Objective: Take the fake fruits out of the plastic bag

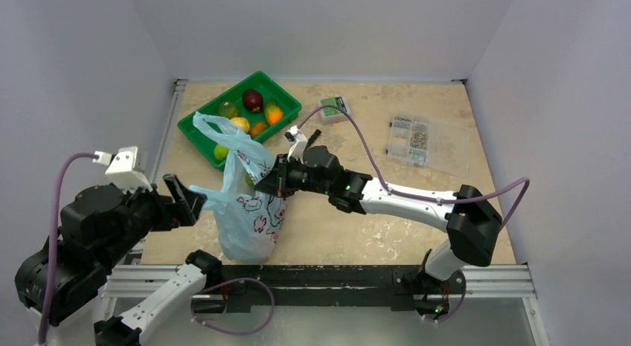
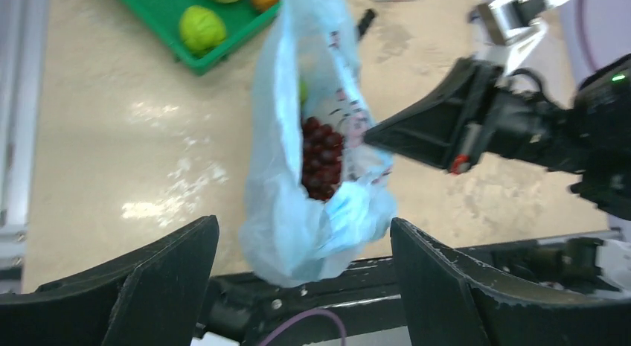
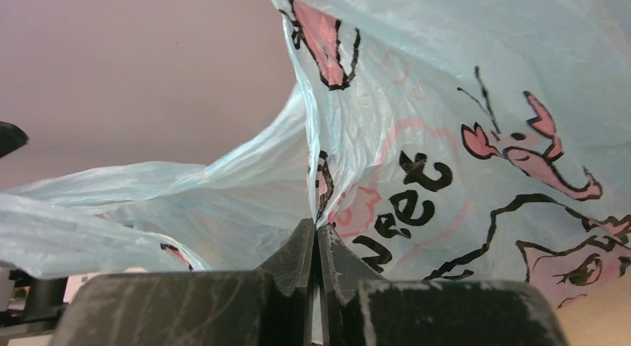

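Two pincers work opposite sides of the plastic bag (image 1: 249, 212). Your right pincer (image 3: 313, 231) is clenched on a fold of its printed film. Your left pincer (image 2: 303, 221) stands released, jaws spread wide. Inside the bag you can see the grape bunch (image 2: 321, 158) and a green fruit (image 2: 303, 89). The bag stands on the surface (image 1: 417, 204), beside the green tray (image 1: 195, 130) holding other fake fruits (image 1: 239, 123).

You see only part of the grape bunch (image 2: 321, 158) through the mouth of the bag (image 2: 298, 219); its film blurs whatever else lies inside. The tray (image 2: 160, 11) runs off the top edge of the left wrist view. From above, the contents of the clear box (image 1: 427, 141) are too small to tell.
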